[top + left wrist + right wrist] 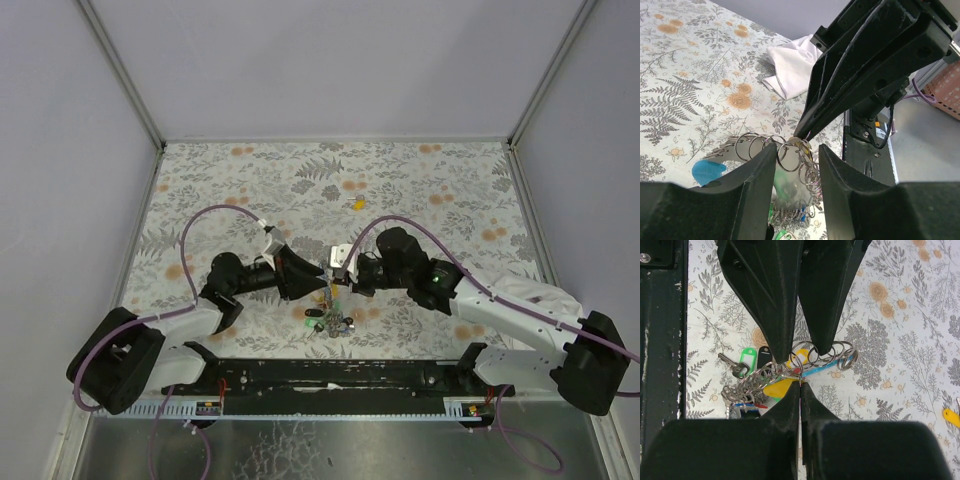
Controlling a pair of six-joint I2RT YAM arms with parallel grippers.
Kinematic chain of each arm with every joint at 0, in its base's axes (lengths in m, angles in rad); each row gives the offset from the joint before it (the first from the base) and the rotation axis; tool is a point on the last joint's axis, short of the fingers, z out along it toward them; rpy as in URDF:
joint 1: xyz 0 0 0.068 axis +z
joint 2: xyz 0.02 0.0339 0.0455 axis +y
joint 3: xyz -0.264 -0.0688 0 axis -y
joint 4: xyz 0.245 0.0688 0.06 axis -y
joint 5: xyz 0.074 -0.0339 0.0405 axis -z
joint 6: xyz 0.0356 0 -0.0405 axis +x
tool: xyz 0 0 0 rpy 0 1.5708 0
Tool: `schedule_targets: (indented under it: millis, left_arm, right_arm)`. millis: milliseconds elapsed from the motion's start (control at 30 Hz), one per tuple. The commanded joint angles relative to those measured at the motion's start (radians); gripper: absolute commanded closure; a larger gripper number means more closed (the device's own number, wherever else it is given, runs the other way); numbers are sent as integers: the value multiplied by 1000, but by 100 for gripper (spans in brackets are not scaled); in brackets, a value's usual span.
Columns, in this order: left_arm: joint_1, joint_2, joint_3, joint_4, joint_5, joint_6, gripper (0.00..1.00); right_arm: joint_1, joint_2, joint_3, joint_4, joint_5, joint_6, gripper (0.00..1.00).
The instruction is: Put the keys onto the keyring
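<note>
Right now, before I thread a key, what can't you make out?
Top external: the keyring is too small to tell from its keys.
Right wrist: the shut right gripper hides what it pinches; the loose yellow key is cut by the right edge.
Left wrist: the left gripper fingers block the blurred lower rings.

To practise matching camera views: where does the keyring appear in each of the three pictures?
Top external: keyring low centre.
Left wrist: lower centre, inside the left end effector's open gap.
Right wrist: centre of frame.
Shared landmark: right end effector, tips closed against it.
</note>
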Motion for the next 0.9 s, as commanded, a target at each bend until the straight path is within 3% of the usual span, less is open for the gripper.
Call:
schedule_targets:
  millis: [0,400,567,600,867]
  left_arm:
    - [-4,8,50,-56,16,-12,62]
    - [-27,38,92,-115,42,3,70]
    - [-28,48,96,-130,44,17,98]
    - [-29,46,94,-131,42,19,100]
    - [-26,-7,37,-88,-92,-24,100]
  right_arm:
    - [17,-4,80,2,23,2,100]
    - [29,31,116,-32,41,6,100]
    - [30,23,113,-36,55,4,100]
    - [31,17,109,-36,60,3,100]
    - [31,-52,37,-15,61,0,100]
